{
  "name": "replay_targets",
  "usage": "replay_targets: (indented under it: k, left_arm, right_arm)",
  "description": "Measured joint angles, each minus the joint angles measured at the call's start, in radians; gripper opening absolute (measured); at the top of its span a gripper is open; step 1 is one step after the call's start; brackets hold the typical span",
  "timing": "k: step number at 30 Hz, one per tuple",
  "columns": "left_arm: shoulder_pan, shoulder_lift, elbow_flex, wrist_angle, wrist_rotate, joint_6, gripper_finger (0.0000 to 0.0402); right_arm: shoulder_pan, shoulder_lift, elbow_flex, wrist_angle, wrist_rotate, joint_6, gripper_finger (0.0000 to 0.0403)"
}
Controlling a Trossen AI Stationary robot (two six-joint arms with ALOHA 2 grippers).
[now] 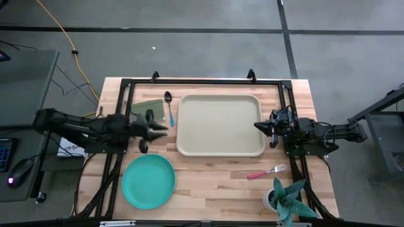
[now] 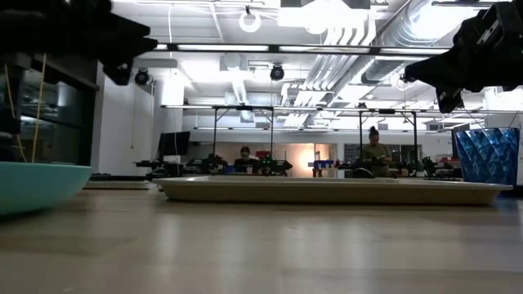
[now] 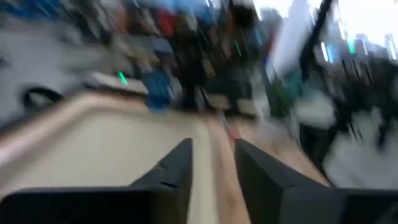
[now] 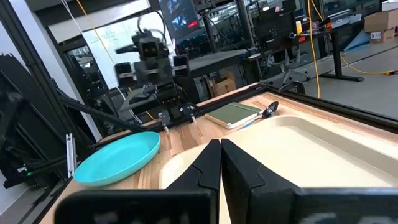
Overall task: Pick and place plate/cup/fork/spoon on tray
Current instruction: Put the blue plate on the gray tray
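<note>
I can't find the cup in any view. Left wrist feed is all smear; I only make out the two fingers [image 3: 180, 171] set narrowly apart, nothing between.

Wood table [image 1: 208, 186], concrete floor around it; low view shows an open lab w/ people seated far back.

Tray [image 1: 220, 125] sits centre, bare. Plate [image 1: 148, 181] at its 7 o'clock. Left gripper [image 1: 149, 130] hangs at tray's 9, right gripper [image 1: 270, 128] at its 3 with fingers closed, holding nothing. Olive pad [image 1: 149, 108] and spoon [image 1: 169, 107] at 10, fork [image 1: 266, 171] at 5, plant [image 1: 285, 198] beyond it.
</note>
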Motion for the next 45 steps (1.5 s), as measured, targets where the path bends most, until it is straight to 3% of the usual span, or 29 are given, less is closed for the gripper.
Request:
replay_targets:
  k: [6,11,15,22,29,45]
  left_arm:
    - [-0.074,0.263,0.246,-0.327,0.173,0.057,0.0191]
    - [-0.183,0.407,0.346,-0.467,0.179,0.050,0.0201]
    - [-0.271,0.511,0.348,-0.481,0.137,0.052,0.0200]
    - [-0.365,0.684,0.348,-0.528,-0.028,0.151,0.0199]
    - [-0.373,0.766,0.347,-0.527,-0.084,0.186,0.0199]
    - [-0.369,0.828,0.347,-0.592,-0.039,0.086,0.0191]
  right_arm:
    - [0.000,0.000,0.000,-0.004,0.000,0.000,0.0002]
    - [0.000,0.000,0.000,-0.004,0.000,0.000,0.0002]
    - [0.000,0.000,0.000,-0.004,0.000,0.000,0.0002]
    - [0.000,0.000,0.000,-0.004,0.000,0.000,0.0002]
    - [0.000,0.000,0.000,-0.004,0.000,0.000,0.0002]
    - [0.000,0.000,0.000,-0.003,0.000,0.000,0.0002]
